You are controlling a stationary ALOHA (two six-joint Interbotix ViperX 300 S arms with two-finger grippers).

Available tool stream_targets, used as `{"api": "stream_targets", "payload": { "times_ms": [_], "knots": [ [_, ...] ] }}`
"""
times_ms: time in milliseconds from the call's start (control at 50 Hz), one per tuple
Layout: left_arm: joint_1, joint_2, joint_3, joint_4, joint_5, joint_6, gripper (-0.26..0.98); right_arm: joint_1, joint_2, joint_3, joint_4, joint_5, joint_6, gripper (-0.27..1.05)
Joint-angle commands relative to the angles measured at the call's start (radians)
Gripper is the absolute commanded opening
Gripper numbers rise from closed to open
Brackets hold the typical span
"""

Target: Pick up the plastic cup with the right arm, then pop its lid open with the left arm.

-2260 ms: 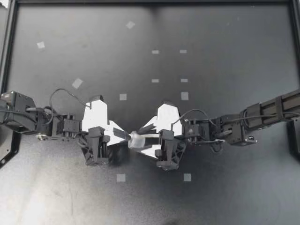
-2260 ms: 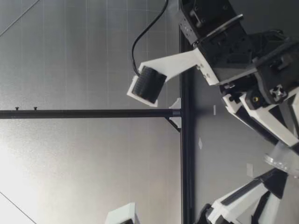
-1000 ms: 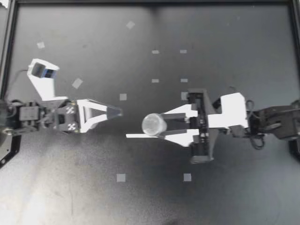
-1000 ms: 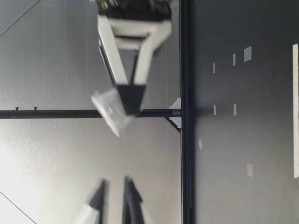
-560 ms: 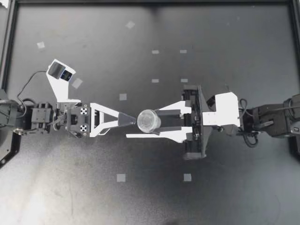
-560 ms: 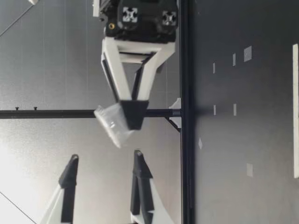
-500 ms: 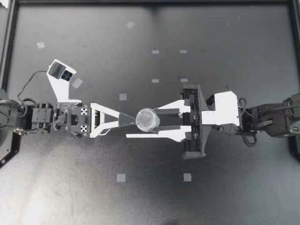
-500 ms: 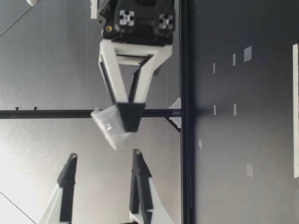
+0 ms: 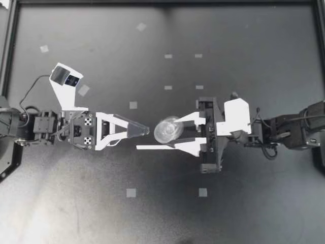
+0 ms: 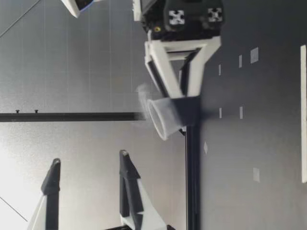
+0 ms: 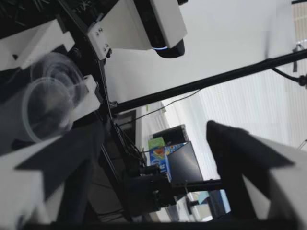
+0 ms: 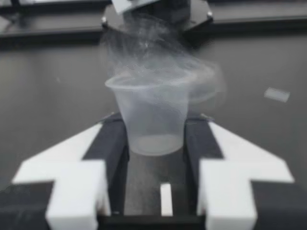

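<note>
My right gripper (image 9: pixel 165 133) is shut on a clear plastic cup (image 9: pixel 167 129) and holds it in the air over the black table (image 9: pixel 244 51). In the low view the cup (image 10: pixel 165 117) is blurred and tilts with its mouth up and toward my left gripper (image 10: pixel 88 165). In the right wrist view the cup (image 12: pixel 153 120) sits between both black pads (image 12: pixel 112 139). My left gripper (image 9: pixel 143 130) is open and empty, its tips a short gap from the cup. In the left wrist view the cup (image 11: pixel 48 105) lies ahead, off toward one finger (image 11: pixel 62 158).
Small white tape squares dot the table, two of them (image 9: pixel 131 192) (image 9: pixel 203 192) nearer the front and others farther back. A black frame rail (image 9: pixel 10 51) runs along the table's left edge. A black crossbar (image 10: pixel 72 116) shows behind the grippers.
My left gripper has opened wide and risen a lot. My right gripper has risen from the table and drawn a little back to the right, and the cup's mouth has tipped toward the left gripper.
</note>
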Motion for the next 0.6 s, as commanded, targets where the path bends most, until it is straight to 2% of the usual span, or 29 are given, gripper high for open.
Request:
{"api": "stream_targets", "payload": {
  "times_ms": [0,120,200,420,580],
  "knots": [
    [0.0,-0.021,-0.018,0.003,-0.011,0.014,0.78,-0.006,-0.018,0.0,0.0,-0.005,0.011,0.36],
    [0.0,-0.017,-0.008,0.003,0.008,0.092,0.77,-0.006,-0.031,0.009,-0.003,-0.002,0.031,0.36],
    [0.0,-0.009,0.008,0.003,0.046,0.218,0.77,0.0,-0.064,0.009,-0.014,0.002,0.052,0.36],
    [0.0,-0.005,-0.005,0.003,0.196,0.727,0.77,0.005,-0.189,0.014,-0.133,0.077,0.043,0.36],
    [0.0,-0.008,-0.025,0.002,0.218,1.042,0.77,0.006,-0.255,0.029,-0.143,0.127,-0.074,0.36]
  ]
}}
